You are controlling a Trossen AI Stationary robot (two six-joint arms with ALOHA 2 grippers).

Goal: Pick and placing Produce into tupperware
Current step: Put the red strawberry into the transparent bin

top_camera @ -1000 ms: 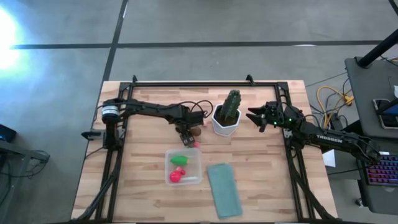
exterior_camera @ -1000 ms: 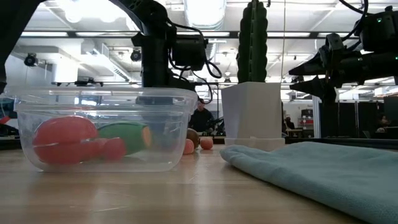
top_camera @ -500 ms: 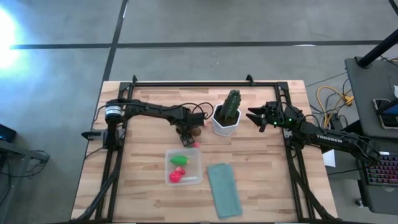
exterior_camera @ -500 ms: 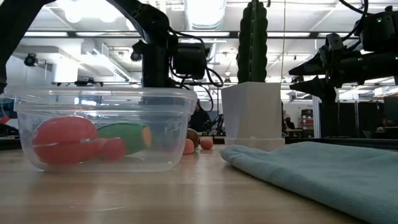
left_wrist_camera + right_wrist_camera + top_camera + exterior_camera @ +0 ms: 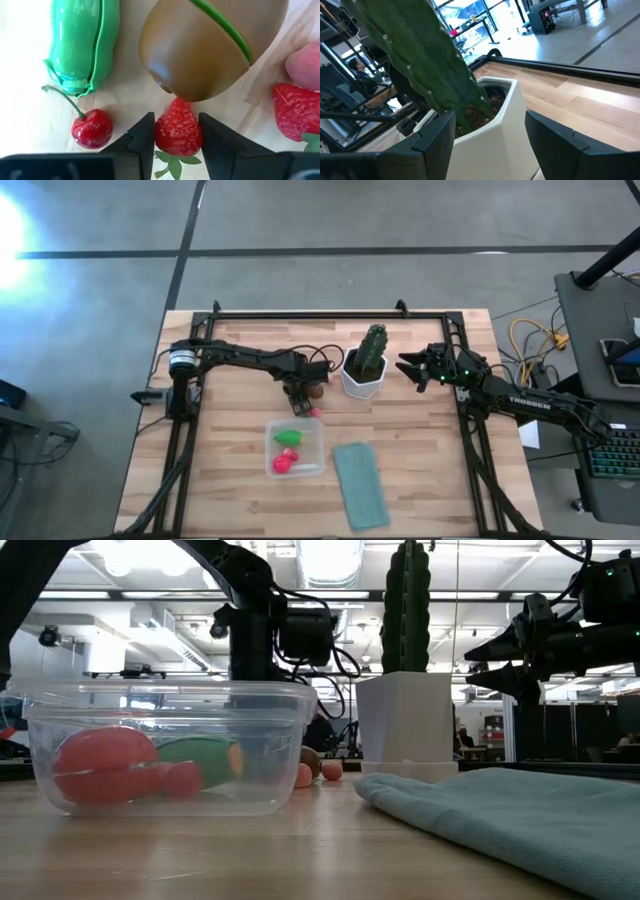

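Note:
Loose produce lies on the table between the cactus pot and the tupperware: a brown kiwi (image 5: 210, 45), a green pod (image 5: 82, 45), a cherry (image 5: 91, 128) and two strawberries. My left gripper (image 5: 177, 137) is low over them (image 5: 298, 400), shut on one small strawberry (image 5: 177, 131). The clear tupperware (image 5: 295, 448) stands on the table and holds a red round piece (image 5: 100, 765) and a green piece (image 5: 200, 760). My right gripper (image 5: 492, 145) is open and empty, in the air to the right of the cactus pot (image 5: 420, 368). My left gripper has the small strawberry's two sides (image 5: 159, 131) between its two fingers, coming from above and pointing down. The strawberry lies on the table, its red tip against the kiwi and its green leaves (image 5: 172, 161) toward the wrist.
A tall green cactus in a white pot (image 5: 362, 375) stands just right of the loose produce. A flat teal cloth (image 5: 359, 483) lies right of the tupperware, near the front. Another strawberry lies close beside the held one. A black frame runs round the table's edges.
My left gripper has gone down a little toward the loose produce and then kept still.

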